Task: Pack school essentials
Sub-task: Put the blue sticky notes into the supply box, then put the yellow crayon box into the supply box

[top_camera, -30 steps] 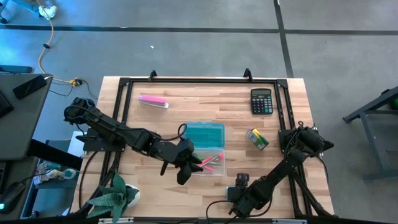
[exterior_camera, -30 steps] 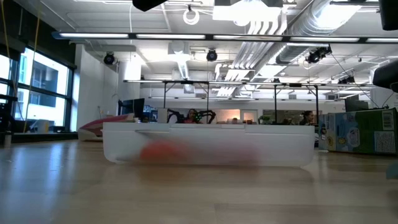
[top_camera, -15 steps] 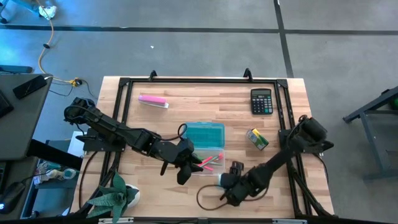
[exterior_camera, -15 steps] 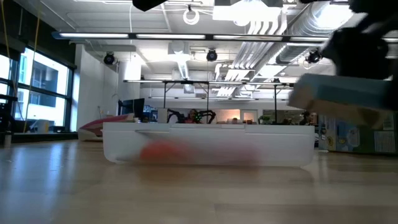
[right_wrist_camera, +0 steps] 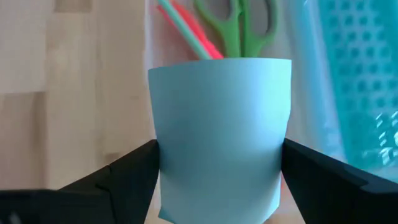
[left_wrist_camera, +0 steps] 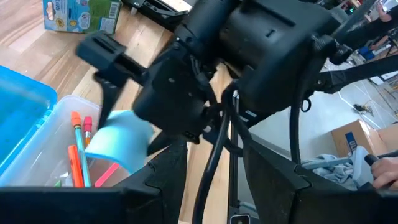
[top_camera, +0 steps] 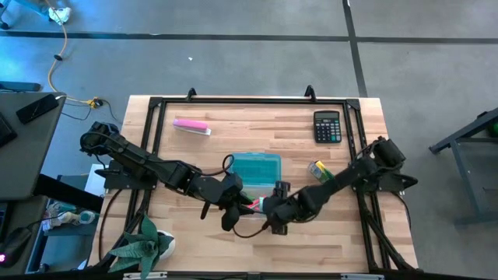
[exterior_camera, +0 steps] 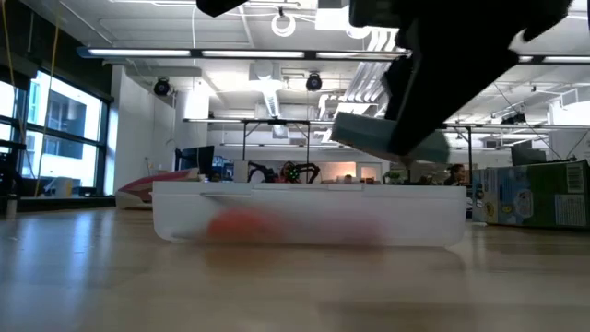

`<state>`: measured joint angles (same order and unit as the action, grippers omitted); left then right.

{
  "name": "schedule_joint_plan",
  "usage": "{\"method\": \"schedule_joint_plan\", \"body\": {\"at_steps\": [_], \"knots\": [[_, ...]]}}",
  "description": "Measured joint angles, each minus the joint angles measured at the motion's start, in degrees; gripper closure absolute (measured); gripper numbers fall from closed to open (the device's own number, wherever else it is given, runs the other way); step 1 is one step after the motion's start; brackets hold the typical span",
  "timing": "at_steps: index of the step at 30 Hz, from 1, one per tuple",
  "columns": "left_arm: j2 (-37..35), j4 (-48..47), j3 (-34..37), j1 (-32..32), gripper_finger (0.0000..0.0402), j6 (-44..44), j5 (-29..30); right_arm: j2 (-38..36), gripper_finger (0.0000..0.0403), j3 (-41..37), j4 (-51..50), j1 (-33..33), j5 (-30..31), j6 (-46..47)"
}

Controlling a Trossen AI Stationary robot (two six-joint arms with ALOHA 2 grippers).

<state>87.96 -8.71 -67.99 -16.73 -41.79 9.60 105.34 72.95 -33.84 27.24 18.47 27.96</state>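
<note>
The light-blue sticky pad is held in my right gripper, which hovers over the near right part of the clear box. Green-handled scissors, a red pen and an orange pencil lie in that box; its teal lid lies open on the far side. The small yellow-green box rests flat on the table to the right. My left gripper is open at the box's near left corner. My right gripper pinches the sticky pad between its two fingers, one on each opposite side edge. The fingers come from above, slanting from the table's right. The pad is lifted clear above the box, slightly tilted. My left gripper: it does not touch the box.
A black calculator lies at the far right and a pink-and-white bar at the far left. A green plant stands off the near left corner. A black frame rail runs around the table.
My right gripper has carried the sticky pad from the table's near edge toward the far edge and leftward, ending over the clear box. In the low view the pad came in from the right and now hangs above the box.
</note>
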Motion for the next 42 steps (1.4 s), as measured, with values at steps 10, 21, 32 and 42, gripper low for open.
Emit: {"method": "schedule_joint_plan", "body": {"at_steps": [10, 21, 32, 42], "knots": [[0.0, 0.0, 0.0, 0.0, 0.0257, 0.0, 0.0, 0.0, 0.0057, 0.0, 1.5, -4.6, -4.8, -8.8], [0.0, 0.0, 0.0, 0.0, 0.0257, 0.0, 0.0, 0.0, 0.0007, 0.0, -0.6, -5.4, -5.0, -8.5], [0.0, 0.0, 0.0, 0.0, 0.0257, 0.0, 0.0, -6.4, 0.0004, 0.1, -10.5, -5.8, -1.8, -8.4], [0.0, 0.0, 0.0, 0.0, 0.0257, 0.0, 0.0, -27.4, 0.0004, -17.0, -6.5, -6.3, 4.8, -0.5]]}}
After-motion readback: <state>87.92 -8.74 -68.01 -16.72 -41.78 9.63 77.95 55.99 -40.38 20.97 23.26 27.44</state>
